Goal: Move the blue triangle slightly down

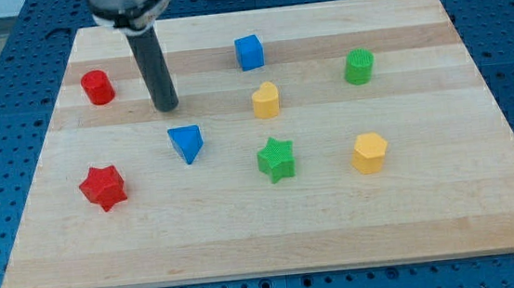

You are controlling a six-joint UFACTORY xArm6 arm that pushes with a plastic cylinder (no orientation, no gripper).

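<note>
A wooden counter (485, 189) is shown. The blue triangle (186, 142) lies left of centre. The tool, a bare rod with nothing held, is set down with its tip (167, 107) just behind the triangle, apart from it. A short, centred downward push is advised — 1 gentle nudge.

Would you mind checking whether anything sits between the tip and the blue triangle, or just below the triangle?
Nothing visible does. My tip sits just behind the blue triangle, with bare board between them and below the triangle.
</note>
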